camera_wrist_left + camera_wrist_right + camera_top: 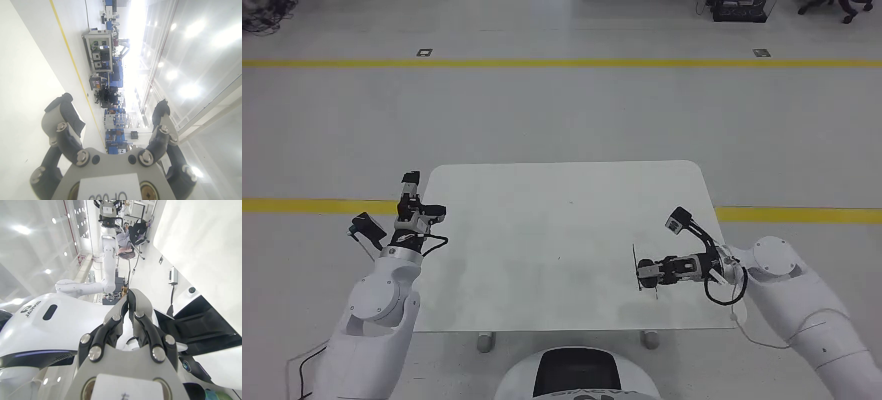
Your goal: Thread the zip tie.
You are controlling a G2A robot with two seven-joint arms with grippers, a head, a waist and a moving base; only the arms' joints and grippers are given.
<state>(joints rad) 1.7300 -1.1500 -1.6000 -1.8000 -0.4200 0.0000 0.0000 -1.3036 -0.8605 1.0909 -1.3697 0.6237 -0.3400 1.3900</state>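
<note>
The right gripper (642, 270) is pressed together on the zip tie (638, 258), above the right front of the table (542, 200). The tie's long axis runs crosswise to the fingers. The left gripper (113, 102) is spread and empty, well apart at the table's left edge.

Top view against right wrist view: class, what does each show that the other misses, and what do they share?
Top view, not the wrist view: the thin zip tie standing clear across the tip of the right end effector, and the yellow floor lines. Right wrist view, not the top view: that end effector's fingers pressed together with no visible gap, and the ceiling lights. Shared: the right end effector, the white table, and the left end effector, far off in the wrist view.
</note>
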